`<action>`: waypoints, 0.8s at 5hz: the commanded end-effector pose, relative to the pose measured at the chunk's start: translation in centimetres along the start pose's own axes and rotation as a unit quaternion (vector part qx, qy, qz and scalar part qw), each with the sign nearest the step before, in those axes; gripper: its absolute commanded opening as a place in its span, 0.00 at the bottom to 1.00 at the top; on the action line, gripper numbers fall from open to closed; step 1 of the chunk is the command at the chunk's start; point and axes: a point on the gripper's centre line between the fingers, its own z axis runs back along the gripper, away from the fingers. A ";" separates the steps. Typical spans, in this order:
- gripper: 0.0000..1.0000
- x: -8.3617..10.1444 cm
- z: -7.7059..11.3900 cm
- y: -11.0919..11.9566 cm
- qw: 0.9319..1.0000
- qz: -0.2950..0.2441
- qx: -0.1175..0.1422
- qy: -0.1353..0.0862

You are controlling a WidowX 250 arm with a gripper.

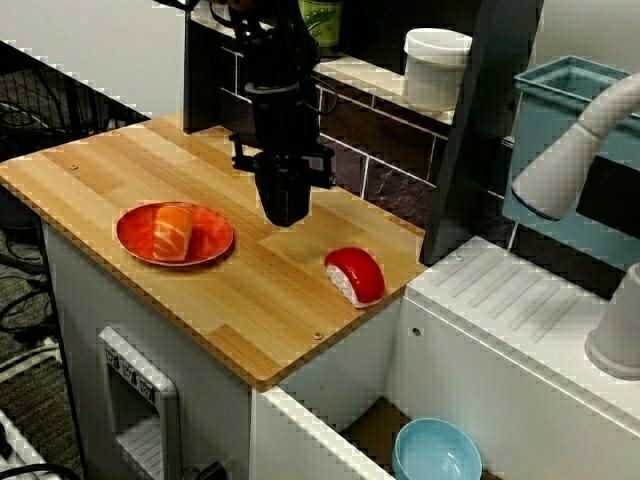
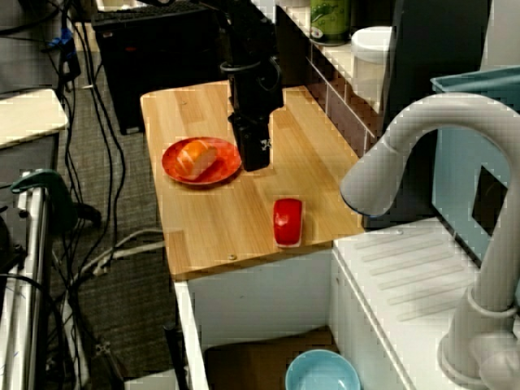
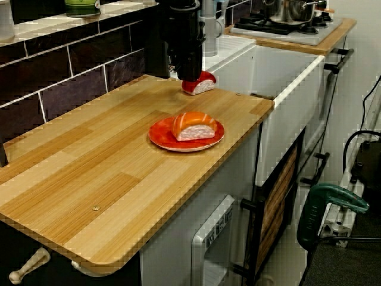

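My black gripper (image 1: pixel 285 212) hangs tip-down low over the wooden counter (image 1: pixel 120 165), fingers together and holding nothing. It is just past the right rim of a red plate (image 1: pixel 215 236) that carries a salmon sushi piece (image 1: pixel 172 230). A red-topped sushi piece (image 1: pixel 355 275) lies on the board nearer the right corner, apart from the gripper. In the view from the sink side the gripper (image 2: pixel 256 161) stands beside the plate (image 2: pixel 174 162), and the red sushi (image 2: pixel 287 221) lies toward the board's end. In the view along the counter the gripper (image 3: pixel 189 74) hides part of the red sushi (image 3: pixel 202 85).
A tiled back ledge holds a white cup (image 1: pixel 436 65) and a green can (image 1: pixel 320 20). Right of the board stand a dark post (image 1: pixel 480 130), a white drainboard (image 1: pixel 520 310), a faucet (image 2: pixel 406 154) and a blue bin (image 1: pixel 560 120). A blue bowl (image 1: pixel 436 452) sits below.
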 end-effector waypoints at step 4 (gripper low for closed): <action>0.00 2.1 -1.5 -1.3 0.998 0.013 0.030 -0.059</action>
